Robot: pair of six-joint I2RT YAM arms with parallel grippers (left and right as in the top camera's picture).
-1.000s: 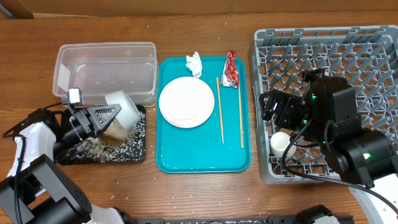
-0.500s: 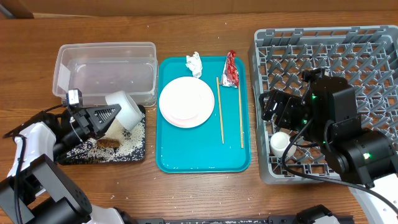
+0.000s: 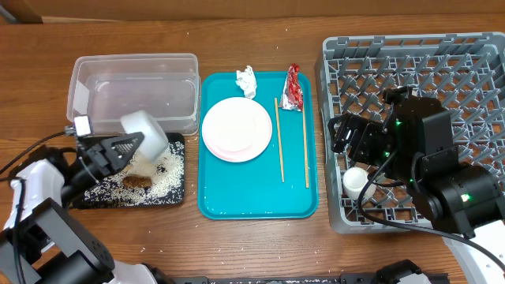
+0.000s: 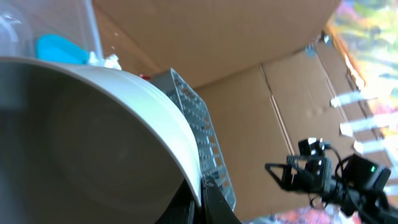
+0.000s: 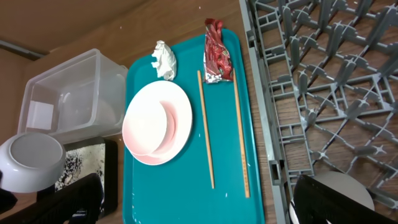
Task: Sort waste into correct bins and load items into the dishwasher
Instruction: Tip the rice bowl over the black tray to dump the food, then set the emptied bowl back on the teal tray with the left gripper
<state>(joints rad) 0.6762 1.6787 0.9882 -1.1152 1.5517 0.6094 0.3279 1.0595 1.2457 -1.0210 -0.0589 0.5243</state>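
My left gripper (image 3: 120, 148) is shut on the rim of the pale bowl (image 3: 144, 130), held tilted above the black tray (image 3: 175, 189). White-and-brown food scraps (image 3: 140, 181) lie in that tray. In the left wrist view the bowl (image 4: 93, 137) fills the left half of the frame, its rim pinched by the jaws (image 4: 200, 202). The white plate (image 3: 237, 128) carries the pink plate (image 5: 166, 122) on the teal tray (image 3: 252, 203), beside two chopsticks (image 3: 278, 138), the tissue (image 3: 247, 80) and the wrapper (image 3: 293, 88). My right gripper (image 5: 199, 208) is open and empty at the grey rack's (image 3: 426, 79) left edge, next to the cup (image 3: 357, 181).
The clear tub (image 3: 134, 91) stands behind the black tray, with nothing in it that I can see. Loose grains dot the wooden table around the black tray. The right arm's body covers the rack's front middle.
The bowl has moved slightly left, still tilted over the black tray. The scraps now lie in the tray. The right arm has not moved.
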